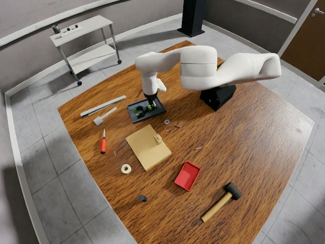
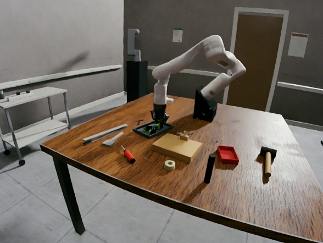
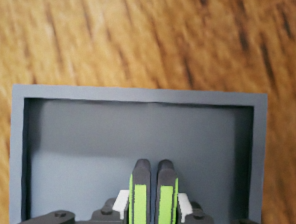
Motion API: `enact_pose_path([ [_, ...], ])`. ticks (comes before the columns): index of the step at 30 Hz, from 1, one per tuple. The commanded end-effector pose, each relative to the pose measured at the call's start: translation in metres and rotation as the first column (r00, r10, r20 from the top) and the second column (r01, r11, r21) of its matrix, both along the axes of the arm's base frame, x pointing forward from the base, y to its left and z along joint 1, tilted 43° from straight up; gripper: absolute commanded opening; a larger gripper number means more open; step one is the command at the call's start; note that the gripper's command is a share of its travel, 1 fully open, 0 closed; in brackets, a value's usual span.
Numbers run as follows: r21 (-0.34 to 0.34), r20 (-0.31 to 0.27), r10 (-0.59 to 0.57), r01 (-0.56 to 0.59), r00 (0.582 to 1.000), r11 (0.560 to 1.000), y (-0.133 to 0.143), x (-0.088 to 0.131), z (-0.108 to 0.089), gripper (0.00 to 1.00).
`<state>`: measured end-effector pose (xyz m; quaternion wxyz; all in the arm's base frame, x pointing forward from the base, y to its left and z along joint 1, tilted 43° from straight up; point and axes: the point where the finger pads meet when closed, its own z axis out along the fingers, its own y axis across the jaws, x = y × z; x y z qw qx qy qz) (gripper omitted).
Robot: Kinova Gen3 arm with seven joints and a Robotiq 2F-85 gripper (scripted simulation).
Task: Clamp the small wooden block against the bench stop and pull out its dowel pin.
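Arm reaches down over the tray [image 1: 132, 117], which lies toward the back-left corner of the desk [image 2: 247, 192], well short of the edges; gripper [image 1: 152, 104] is down inside the tray, pointing straight down.

Wrist view: gripper [image 3: 152, 202] is pinching the clamp [image 3: 141, 192] by its two green-striped handles; handles are pressed nearly parallel, only a thin slit between them; grey tray floor [image 3: 90, 150] shows beyond, tray rim on all three visible sides.

Top view: clamp [image 1: 142, 111] lies across the tray middle, black with green patches; its jaw end points toward the left edge of the desk, handle end sits under the gripper.

Board [image 1: 147, 147] lies flat near the middle of the desk, just in front of the tray, apart from it; block [image 1: 158, 138] sits on the board about midway along its back edge; pin [image 2: 185, 132] stands upright out of its top. Stop and any loose piece beside the block: too small to tell.

Other items:
- washer [image 1: 166, 121] on the desk between tray and board;
- screwdriver [image 1: 103, 143] and tape roll [image 1: 126, 168] toward the front-left corner;
- red bin [image 1: 187, 175] right of the board;
- mallet [image 1: 221, 201] toward the right edge;
- black cylinder [image 2: 210, 168] upright near the front edge.
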<state>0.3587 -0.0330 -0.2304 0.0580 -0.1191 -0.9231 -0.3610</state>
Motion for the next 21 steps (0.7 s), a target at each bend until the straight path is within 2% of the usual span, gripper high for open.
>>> enact_pose_path([
  [1, -0.001, 0.001, -0.001, 0.001, 1.000, 1.000, -0.0010, 0.0006, 0.0004, 0.32],
  [21, -0.001, 0.001, -0.001, 0.001, 1.000, 1.000, -0.0011, 0.0006, 0.0006, 0.32],
])
